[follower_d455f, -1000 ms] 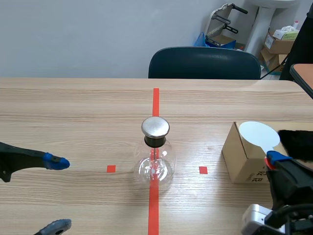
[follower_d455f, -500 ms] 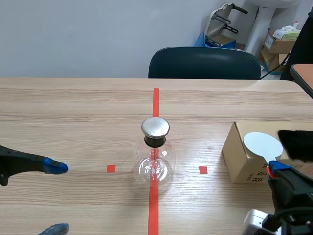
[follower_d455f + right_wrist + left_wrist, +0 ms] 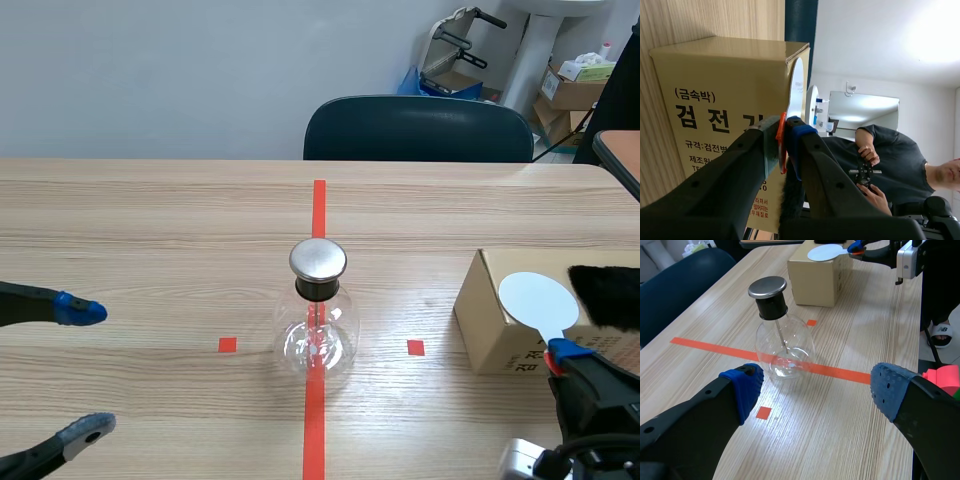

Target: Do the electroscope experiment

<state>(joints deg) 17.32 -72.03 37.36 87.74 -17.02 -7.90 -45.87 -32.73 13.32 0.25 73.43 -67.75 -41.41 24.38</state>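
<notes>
A round glass electroscope flask (image 3: 318,335) with a metal cap (image 3: 318,259) stands on the red tape line at the table's middle. My left gripper (image 3: 80,370) is open to its left and holds nothing; in the left wrist view the flask (image 3: 783,347) stands ahead of the spread fingers. My right gripper (image 3: 560,352) is shut on the orange handle of a white disc paddle (image 3: 538,298), which hangs over the cardboard box (image 3: 490,325). In the right wrist view the disc (image 3: 796,95) rises edge-on from the closed pads (image 3: 771,142), against the box (image 3: 715,100).
A black furry piece (image 3: 606,295) lies on the box's right part. A dark chair (image 3: 418,128) stands at the far edge. A person (image 3: 892,165) appears behind the box in the right wrist view. Boxes and clutter fill the back right corner.
My left gripper has drawn back to the left, away from the flask, still open. The right gripper has sunk slightly toward the near edge, bringing the paddle lower over the box.
</notes>
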